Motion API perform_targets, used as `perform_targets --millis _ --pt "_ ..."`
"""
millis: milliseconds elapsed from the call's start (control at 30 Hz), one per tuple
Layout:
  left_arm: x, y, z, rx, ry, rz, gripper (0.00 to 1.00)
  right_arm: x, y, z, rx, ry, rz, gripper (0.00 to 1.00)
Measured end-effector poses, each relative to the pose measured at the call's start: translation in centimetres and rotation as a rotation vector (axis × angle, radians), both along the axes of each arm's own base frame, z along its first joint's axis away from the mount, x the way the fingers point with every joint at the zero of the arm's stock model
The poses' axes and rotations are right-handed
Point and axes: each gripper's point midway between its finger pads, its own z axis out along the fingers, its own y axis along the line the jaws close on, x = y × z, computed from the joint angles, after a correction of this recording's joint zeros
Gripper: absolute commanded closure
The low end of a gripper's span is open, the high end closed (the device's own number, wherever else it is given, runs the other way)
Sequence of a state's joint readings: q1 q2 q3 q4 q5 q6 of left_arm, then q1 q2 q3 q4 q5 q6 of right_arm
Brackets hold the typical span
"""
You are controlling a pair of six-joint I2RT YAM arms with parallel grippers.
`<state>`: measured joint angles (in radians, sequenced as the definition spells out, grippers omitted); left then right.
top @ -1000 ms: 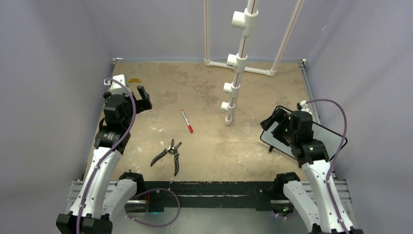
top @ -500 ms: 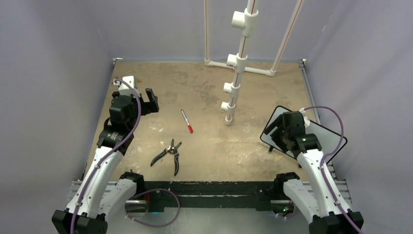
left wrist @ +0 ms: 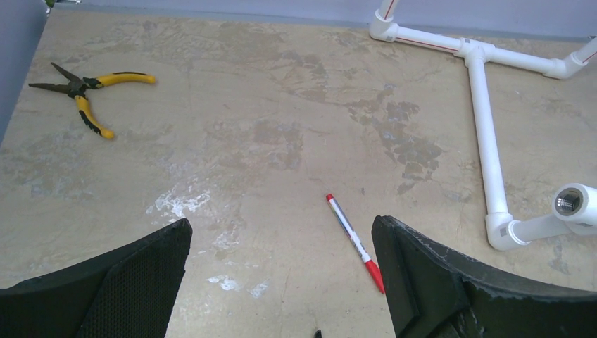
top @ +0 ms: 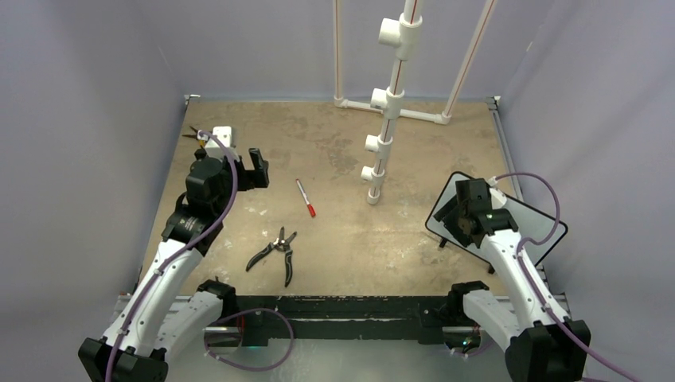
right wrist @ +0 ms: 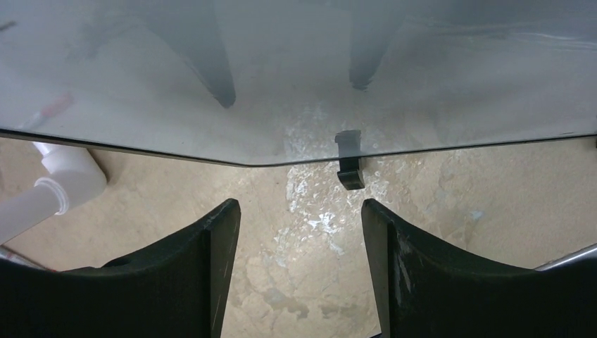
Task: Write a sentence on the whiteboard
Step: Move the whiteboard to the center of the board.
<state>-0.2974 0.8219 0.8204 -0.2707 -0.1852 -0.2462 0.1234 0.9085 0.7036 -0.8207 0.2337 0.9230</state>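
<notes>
The whiteboard [top: 541,227], white with a thin black frame, lies tilted at the table's right side. In the right wrist view its glossy face [right wrist: 281,84] fills the top, with a small black foot [right wrist: 350,169] under its edge. No sentence is written yet; the board face that shows is plain. My right gripper [top: 450,211] hovers at the board's left edge, its jaws [right wrist: 300,211] open over bare table. A red-capped marker [top: 306,198] lies mid-table. My left gripper [top: 259,167] is wide open and empty, with the marker [left wrist: 354,241] just inside its right finger.
Black-handled shears [top: 275,251] lie in front of the marker. Yellow pliers [left wrist: 84,91] sit at the far left corner. A white PVC pipe frame [top: 382,119] stands at the back centre, its base [left wrist: 486,127] running across the table. Grey walls enclose three sides.
My left arm has swung right, toward the marker. My right gripper has drawn back to the board's left edge and its jaws have narrowed.
</notes>
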Motion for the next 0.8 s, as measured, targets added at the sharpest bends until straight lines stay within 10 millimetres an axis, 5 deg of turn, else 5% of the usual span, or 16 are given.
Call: perform_targets --millis 100,800 --pt "-0.1 -0.2 0.1 -0.001 -0.003 -0.006 0.01 0.1 -0.5 -0.5 -0.031 0.022 -0.006 0.44" --pt "-0.6 -1.1 0.7 -0.01 -0.022 -0.049 0.01 -0.4 -1.1 -3.3 -0.098 0.166 0.021 0.5"
